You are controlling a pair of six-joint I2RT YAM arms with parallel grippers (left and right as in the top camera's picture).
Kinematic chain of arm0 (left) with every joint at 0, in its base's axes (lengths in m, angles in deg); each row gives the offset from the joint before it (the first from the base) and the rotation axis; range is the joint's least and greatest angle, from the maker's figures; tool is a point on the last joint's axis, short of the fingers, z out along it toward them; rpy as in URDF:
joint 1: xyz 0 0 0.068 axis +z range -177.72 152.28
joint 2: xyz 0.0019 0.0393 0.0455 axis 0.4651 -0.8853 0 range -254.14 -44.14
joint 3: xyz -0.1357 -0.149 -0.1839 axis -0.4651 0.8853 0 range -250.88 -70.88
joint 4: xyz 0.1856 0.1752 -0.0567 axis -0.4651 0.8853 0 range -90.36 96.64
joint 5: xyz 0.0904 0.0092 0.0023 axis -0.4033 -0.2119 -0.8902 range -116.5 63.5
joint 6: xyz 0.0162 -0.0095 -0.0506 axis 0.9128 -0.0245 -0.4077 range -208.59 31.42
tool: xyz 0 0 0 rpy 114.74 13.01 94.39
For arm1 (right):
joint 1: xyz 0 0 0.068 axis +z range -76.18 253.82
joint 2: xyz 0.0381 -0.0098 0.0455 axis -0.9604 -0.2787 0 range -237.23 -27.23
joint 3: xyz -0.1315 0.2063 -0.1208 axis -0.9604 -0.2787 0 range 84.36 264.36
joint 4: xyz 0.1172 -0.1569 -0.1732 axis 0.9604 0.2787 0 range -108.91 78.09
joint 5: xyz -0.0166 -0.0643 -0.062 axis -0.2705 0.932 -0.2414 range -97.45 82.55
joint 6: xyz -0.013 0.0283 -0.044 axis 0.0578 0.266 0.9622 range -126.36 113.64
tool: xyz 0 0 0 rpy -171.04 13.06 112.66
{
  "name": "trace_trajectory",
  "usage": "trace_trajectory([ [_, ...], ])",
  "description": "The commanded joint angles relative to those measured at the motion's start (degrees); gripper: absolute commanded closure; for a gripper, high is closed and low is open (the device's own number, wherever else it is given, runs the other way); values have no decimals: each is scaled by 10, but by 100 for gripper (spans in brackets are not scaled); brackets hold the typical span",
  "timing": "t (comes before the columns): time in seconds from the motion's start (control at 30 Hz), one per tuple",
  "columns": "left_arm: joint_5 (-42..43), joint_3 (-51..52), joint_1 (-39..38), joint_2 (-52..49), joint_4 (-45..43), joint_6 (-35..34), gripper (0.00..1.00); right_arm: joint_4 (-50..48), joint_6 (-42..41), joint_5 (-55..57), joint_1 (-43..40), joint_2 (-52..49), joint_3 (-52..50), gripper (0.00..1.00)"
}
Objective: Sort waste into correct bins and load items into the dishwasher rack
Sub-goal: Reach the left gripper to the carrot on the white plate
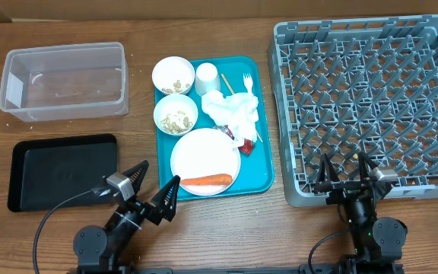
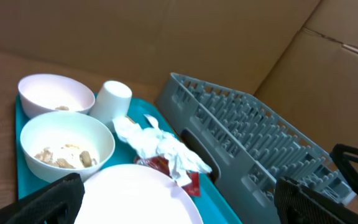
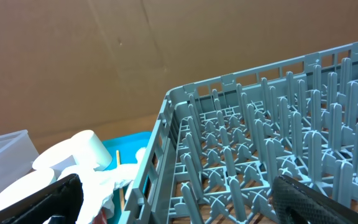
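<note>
Wooden table (image 1: 143, 30); we see carrot (image 1: 206, 181) on plate (image 1: 204, 152) in teal tray (image 1: 265, 152), centre. Clear tub (image 1: 10, 84) and black tray (image 1: 63, 171) left, grey rack (image 1: 371, 99) right. Left gripper (image 1: 160, 173), right gripper (image 1: 344, 160) both spread wide, holding nothing.

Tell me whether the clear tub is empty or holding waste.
Empty: the tub shows only bare clear floor from overhead; carrot on the plate, napkin on the teal tray.

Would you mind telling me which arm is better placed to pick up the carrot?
Left: the left gripper, open, sits just beside the carrot on the plate; the right gripper, also open, is across at the rack.
</note>
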Motion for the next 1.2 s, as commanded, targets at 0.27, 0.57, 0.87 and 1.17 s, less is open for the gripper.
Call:
trace_trajectory([
  [0.27, -14, -322, -5, -256, 244, 97, 0, -3, 0, 6, -2, 4, -6, 0],
  [0.57, -9, -614, -70, -575, 549, 209, 0, -3, 0, 6, -2, 4, -6, 0],
  [0.87, -243, -685, -265, -759, 600, 216, 0, -3, 0, 6, -2, 4, -6, 0],
  [1.17, -301, -685, -285, -888, 602, 354, 0, -3, 0, 6, -2, 4, -6, 0],
])
